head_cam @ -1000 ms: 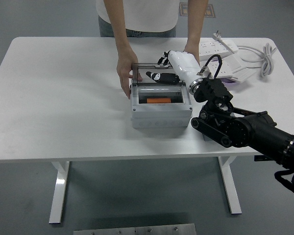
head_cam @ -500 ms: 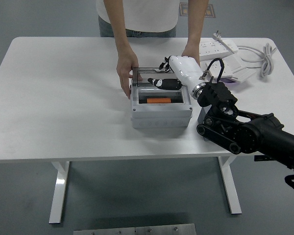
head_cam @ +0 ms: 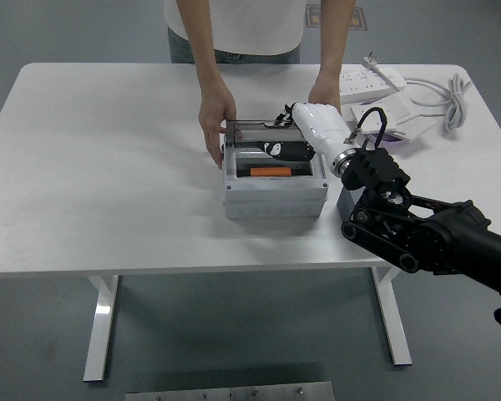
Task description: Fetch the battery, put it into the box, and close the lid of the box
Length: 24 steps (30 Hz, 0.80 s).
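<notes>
A grey box [head_cam: 275,200] stands mid-table with an orange battery [head_cam: 270,171] lying inside it. Its clear lid [head_cam: 249,134] is hinged at the back and stands partly tilted over the opening. My right hand [head_cam: 282,142], white with black fingers, reaches in from the right. Its fingers rest spread on the lid's front face and edge and grasp nothing. A person at the far side steadies the box: one hand [head_cam: 216,124] is on its left back corner, the other hand [head_cam: 326,88] is behind its right side. My left arm is out of view.
White power strips [head_cam: 371,81] and a white cable [head_cam: 456,96] lie at the back right, with a white adapter [head_cam: 401,113] in front of them. A small grey block [head_cam: 346,200] sits just right of the box, partly hidden by my arm.
My right hand has moved down and slightly forward with the lid, which has tilted lower over the opening. The person's hands and the box have stayed put.
</notes>
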Tool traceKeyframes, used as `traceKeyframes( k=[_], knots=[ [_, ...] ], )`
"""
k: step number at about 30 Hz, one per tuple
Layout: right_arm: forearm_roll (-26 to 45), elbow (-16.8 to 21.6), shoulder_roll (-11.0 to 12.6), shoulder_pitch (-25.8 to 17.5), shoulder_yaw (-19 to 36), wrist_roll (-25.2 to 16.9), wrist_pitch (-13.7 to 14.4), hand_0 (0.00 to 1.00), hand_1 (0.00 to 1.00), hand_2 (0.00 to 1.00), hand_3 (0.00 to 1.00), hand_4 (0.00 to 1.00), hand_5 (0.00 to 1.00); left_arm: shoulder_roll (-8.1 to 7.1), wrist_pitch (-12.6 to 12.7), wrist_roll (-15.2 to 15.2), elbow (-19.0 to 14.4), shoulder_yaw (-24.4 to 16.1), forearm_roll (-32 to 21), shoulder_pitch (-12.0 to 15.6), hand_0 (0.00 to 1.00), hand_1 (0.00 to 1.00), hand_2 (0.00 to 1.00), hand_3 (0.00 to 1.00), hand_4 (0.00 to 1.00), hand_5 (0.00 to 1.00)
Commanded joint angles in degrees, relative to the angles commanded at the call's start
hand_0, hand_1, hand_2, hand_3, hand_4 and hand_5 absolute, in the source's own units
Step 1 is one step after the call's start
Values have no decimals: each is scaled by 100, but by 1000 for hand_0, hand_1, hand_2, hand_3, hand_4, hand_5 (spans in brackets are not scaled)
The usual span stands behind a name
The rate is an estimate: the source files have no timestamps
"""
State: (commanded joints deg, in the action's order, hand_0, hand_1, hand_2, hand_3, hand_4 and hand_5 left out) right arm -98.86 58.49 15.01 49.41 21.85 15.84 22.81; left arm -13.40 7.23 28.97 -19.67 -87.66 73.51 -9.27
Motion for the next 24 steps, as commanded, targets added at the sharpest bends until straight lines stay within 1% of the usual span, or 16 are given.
traceKeyframes(
  k=[1,2,7,8,13,14,24],
  knots=[
    [-28,31,12,-13,12,27,-6,541,594,620,640,876,659,2,1,0,0,0,0,1,578,716,662,610,698,186],
    [-60,65,25,-30,28,60,-10,388,581,617,638,874,661,4,1,1,0,0,0,1,577,716,662,611,697,185],
    [-217,161,62,-115,82,181,22,388,581,617,638,874,661,11,8,-6,2,3,-6,2,577,716,662,611,697,185],
    [-247,172,67,-130,87,201,36,243,547,616,638,874,666,12,9,-4,2,2,-5,3,577,716,664,612,698,185],
    [-333,219,80,-200,128,269,65,243,547,616,638,874,666,21,23,1,2,4,4,4,577,716,664,612,698,185],
    [-355,229,82,-215,140,280,69,158,451,618,637,869,659,25,23,0,3,4,5,5,574,716,663,612,699,186],
    [-466,412,134,-428,154,355,33,143,434,618,634,863,649,50,22,-12,11,14,-10,11,575,716,663,612,699,186]
  ],
)
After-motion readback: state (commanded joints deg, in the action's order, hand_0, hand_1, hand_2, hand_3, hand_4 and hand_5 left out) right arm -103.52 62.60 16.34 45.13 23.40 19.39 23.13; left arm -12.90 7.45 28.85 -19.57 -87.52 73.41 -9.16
